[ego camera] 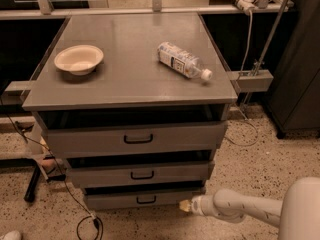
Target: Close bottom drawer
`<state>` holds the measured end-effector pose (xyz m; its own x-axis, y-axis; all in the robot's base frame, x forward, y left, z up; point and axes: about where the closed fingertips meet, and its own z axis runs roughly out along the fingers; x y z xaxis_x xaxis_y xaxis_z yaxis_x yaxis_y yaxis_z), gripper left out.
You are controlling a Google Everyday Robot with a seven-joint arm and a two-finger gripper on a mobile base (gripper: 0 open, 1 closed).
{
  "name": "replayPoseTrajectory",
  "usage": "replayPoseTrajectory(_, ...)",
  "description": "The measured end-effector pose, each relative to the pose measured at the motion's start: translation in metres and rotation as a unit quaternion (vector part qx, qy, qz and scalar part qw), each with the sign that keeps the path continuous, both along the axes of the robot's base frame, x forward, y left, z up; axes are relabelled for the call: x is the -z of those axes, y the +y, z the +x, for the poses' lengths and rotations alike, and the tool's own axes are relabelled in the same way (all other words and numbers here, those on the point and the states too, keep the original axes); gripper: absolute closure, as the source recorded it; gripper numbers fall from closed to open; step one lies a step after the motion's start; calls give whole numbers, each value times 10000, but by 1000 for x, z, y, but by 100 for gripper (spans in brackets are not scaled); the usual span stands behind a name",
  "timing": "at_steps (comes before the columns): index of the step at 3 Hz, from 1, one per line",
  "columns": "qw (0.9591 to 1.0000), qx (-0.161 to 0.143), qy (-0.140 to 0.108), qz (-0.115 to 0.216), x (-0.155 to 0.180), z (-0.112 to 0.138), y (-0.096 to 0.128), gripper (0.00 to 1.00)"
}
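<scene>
The bottom drawer (142, 199) is the lowest grey front of the cabinet, with a small black handle (146, 200). It stands slightly out, with a dark gap above it. My gripper (185, 205) is low at the drawer's right front corner, at the end of a white arm (240, 208) coming in from the lower right. Its yellowish tip is at or touching the front panel's right end.
The middle drawer (140, 174) and the tall top drawer (135, 139) also stand slightly out. A cream bowl (78, 59) and a lying plastic bottle (183, 60) rest on the cabinet top. Cables (85, 221) lie on the speckled floor at the left.
</scene>
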<state>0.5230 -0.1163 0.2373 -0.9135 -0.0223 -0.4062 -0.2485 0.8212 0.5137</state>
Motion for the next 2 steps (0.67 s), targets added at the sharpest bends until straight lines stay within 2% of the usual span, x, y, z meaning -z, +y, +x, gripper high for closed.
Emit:
replayPoseTrajectory(1,9997,164,-143,-112,3,6,-5,100)
replayPoseTrajectory(2,9997,93,220,-111,4,-12,-25,100)
